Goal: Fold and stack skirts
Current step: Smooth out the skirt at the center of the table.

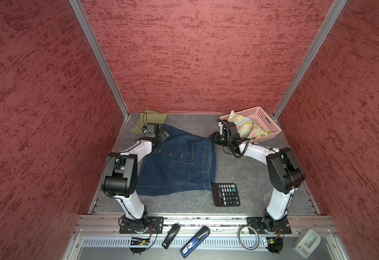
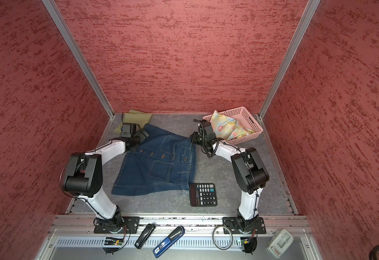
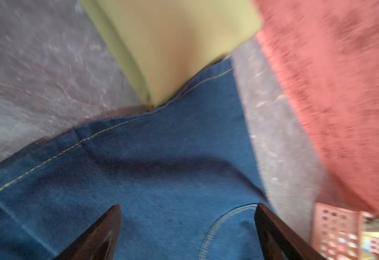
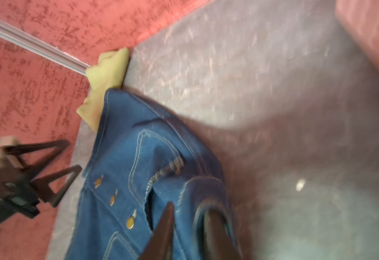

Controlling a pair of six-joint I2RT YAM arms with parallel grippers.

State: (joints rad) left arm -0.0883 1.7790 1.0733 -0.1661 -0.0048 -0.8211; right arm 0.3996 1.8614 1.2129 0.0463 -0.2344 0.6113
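The dark blue denim skirt (image 1: 179, 166) (image 2: 159, 168) lies spread on the grey table, waistband toward the right. My left gripper (image 1: 162, 135) (image 3: 187, 207) hovers open over its far left corner, with denim (image 3: 161, 157) showing between the wide-apart fingers. My right gripper (image 1: 213, 137) (image 4: 189, 208) is at the far end of the waistband, jaws close together with a fold of denim (image 4: 127, 146) pinched between them. The olive-green skirt (image 1: 154, 117) (image 3: 172, 45) lies folded in the back left corner, touching the denim. The pastel flowered skirt (image 1: 249, 128) (image 2: 229, 128) sits bunched in the basket.
The pink perforated basket (image 1: 271, 132) (image 2: 249, 114) stands at the back right. A black calculator (image 1: 225, 194) lies by the denim's near right corner. A black stapler (image 1: 171, 235), a blue stapler (image 1: 195, 242) and a cable ring (image 1: 248, 239) rest on the front rail. Red walls enclose three sides.
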